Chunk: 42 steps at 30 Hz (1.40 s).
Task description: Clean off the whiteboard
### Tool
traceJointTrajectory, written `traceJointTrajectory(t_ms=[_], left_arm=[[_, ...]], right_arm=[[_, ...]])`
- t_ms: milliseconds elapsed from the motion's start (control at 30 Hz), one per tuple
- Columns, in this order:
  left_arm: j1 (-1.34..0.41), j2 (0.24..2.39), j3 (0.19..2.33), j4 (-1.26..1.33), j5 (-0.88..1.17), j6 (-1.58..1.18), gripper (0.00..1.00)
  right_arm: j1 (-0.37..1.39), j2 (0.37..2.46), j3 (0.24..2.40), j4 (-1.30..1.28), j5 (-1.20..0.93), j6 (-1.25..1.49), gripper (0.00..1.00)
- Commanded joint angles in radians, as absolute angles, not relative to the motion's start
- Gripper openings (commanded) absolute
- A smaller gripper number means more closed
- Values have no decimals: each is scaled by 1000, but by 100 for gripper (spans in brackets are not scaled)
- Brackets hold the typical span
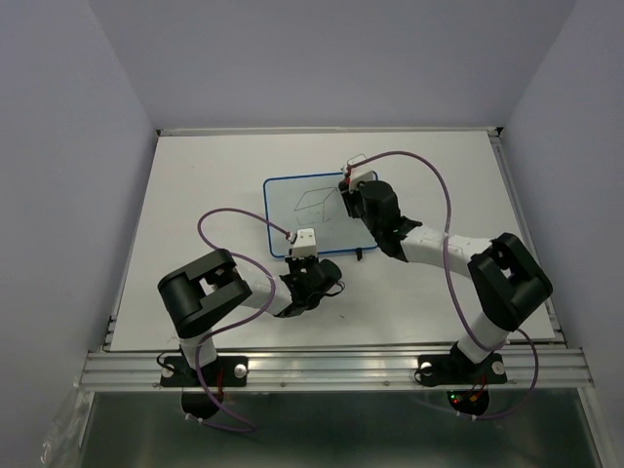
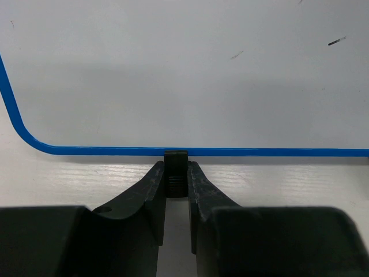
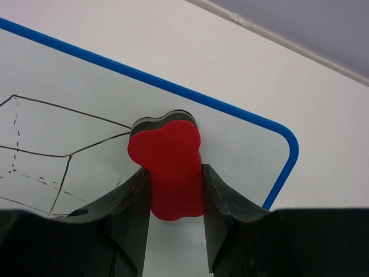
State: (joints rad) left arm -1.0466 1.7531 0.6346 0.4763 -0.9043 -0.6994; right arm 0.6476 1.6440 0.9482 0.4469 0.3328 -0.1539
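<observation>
Pinching lobed red eraser (image 3: 167, 144), right gripper (image 3: 174, 173) over smooth blue-rimmed whiteboard (image 3: 86, 86).

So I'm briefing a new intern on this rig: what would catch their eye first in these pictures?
The red eraser, pinched in the right gripper at the far right corner of the blue-rimmed whiteboard, stands out most. Next comes the black line drawing on the board just left of it. Lastly, the left gripper is clamped on a small black foot at the board's near edge.

Whiteboard (image 1: 295, 208) on white table (image 1: 195, 185)
</observation>
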Motion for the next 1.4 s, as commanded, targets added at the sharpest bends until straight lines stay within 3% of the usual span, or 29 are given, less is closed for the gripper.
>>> traceJointTrajectory(t_ms=[0, 300, 833, 1067, 1367], left_arm=[[-1035, 1816, 603, 419, -784, -726, 0], [-1037, 1818, 598, 417, -781, -730, 0], [-1037, 1832, 606, 420, -779, -730, 0], [-1037, 1835, 601, 420, -778, -736, 0], [-1037, 1841, 597, 420, -776, -744, 0]], right_arm=[[647, 1667, 944, 446, 348, -124, 1], [647, 1654, 872, 204, 318, 96, 1], [762, 1674, 851, 236, 262, 103, 1], [750, 1675, 905, 253, 586, 142, 1], [644, 1632, 934, 252, 664, 164, 1]])
